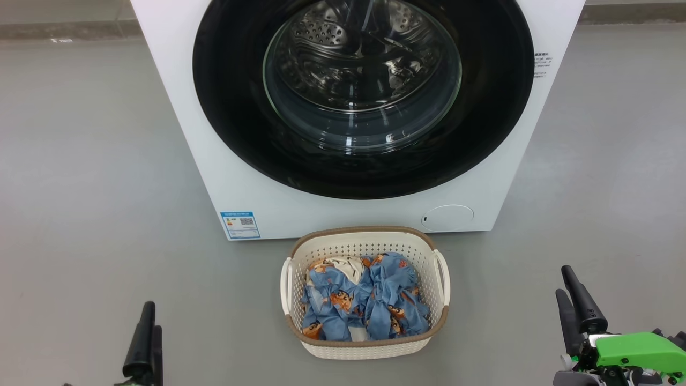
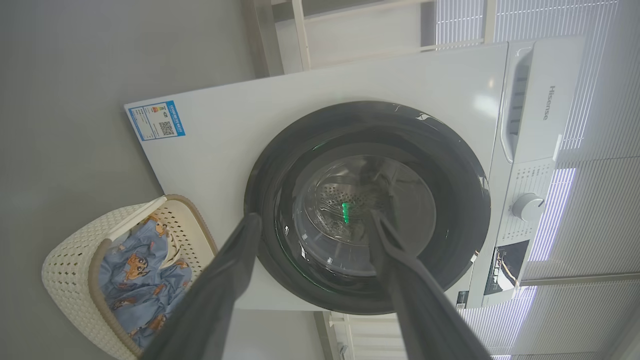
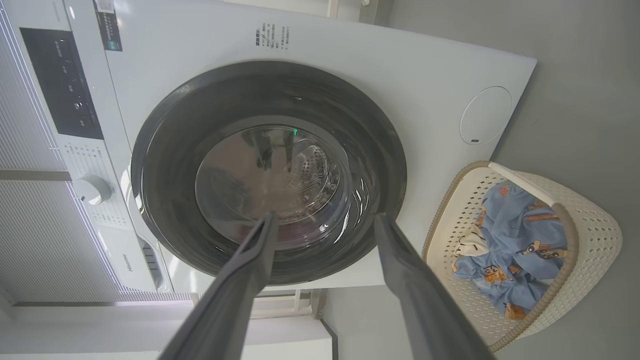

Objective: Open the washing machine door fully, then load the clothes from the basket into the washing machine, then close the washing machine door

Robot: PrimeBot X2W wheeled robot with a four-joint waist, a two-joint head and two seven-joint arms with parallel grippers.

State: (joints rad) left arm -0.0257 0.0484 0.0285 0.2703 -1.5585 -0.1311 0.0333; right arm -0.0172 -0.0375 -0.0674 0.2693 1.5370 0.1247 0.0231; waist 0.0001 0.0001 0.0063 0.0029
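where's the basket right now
In the head view the basket sits on the grey floor at lower centre, just in front of the washing machine, below its closed door, with the clothes inside.

Bright even light, glints on washing machine door (image 1: 359,91), wide-angle warping

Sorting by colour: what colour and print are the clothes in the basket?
The clothes are blue with orange-brown cartoon figures; clearest in the head view.
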